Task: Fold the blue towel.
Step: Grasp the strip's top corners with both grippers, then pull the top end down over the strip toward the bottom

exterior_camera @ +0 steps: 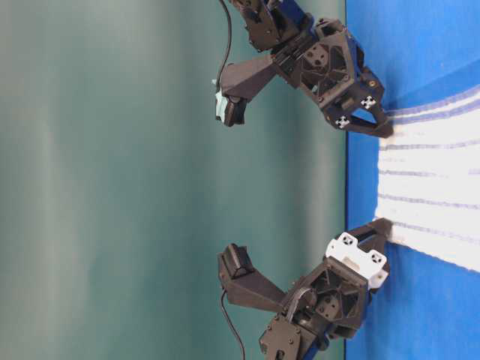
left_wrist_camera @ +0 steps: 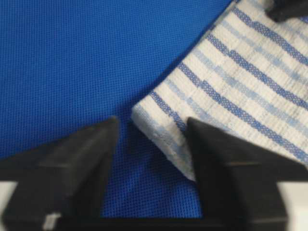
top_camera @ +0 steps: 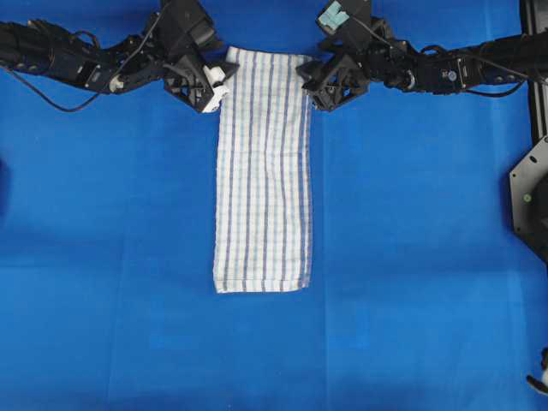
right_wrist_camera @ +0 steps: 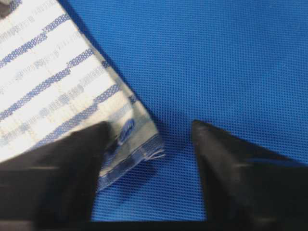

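Left gripper (top_camera: 217, 88): jaws part open, straddling top-left corner of blue-striped white towel (top_camera: 263, 171), nothing pinched yet. Towel lies flat mid-table on blue table covering (top_camera: 103, 257); likely light, limp, woven, non-slippery; best taken at the two top corners. Long axis runs away from arms, top to bottom overhead. Right gripper (top_camera: 313, 89): jaws part open astride top-right corner, not clamped.

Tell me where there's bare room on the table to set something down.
Bare blue covering lies left, right and below the blue-striped white towel. It is crowded at the towel's top corners, where the left gripper and right gripper sit.
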`<state>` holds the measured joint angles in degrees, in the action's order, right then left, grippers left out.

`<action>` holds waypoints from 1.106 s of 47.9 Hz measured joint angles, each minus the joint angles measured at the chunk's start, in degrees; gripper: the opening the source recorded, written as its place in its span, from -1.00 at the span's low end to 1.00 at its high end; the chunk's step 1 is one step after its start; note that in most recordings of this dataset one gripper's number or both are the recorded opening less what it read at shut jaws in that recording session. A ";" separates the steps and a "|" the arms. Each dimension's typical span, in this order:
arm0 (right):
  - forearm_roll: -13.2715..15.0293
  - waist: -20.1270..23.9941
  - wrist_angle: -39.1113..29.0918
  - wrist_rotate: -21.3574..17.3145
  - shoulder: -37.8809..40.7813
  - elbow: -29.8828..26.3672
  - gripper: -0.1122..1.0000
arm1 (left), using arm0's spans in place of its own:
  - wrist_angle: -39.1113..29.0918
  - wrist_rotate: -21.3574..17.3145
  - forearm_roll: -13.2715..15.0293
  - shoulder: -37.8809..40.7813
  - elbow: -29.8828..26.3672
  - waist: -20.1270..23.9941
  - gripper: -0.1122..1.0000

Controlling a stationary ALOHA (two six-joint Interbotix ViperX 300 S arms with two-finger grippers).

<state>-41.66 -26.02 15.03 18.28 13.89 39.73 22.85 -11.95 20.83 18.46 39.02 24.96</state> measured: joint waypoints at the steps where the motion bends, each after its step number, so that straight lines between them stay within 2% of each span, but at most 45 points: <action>1: 0.00 0.00 0.00 0.09 0.09 -0.09 0.10 | 0.00 0.00 0.00 0.00 0.00 0.00 -0.27; 6: 0.00 0.70 -0.09 0.35 0.09 -0.09 -0.41 | 0.00 -0.44 0.00 0.00 0.00 -0.09 -0.66; 10: 0.00 1.32 -0.09 0.44 0.09 -0.09 -0.66 | 0.00 -0.62 0.00 0.00 -0.09 -0.35 -0.75; 42: 0.53 1.23 -0.09 0.97 -0.53 -0.26 -0.66 | 0.70 -0.70 0.00 -0.26 -0.62 -0.44 -0.75; 53: 0.70 1.23 -0.44 1.23 -4.22 0.18 -0.66 | 0.53 -0.70 -0.18 -4.13 -0.18 -1.14 -0.75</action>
<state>-40.96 -24.79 14.59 19.51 9.67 39.90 23.38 -12.66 20.65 14.33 38.85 23.82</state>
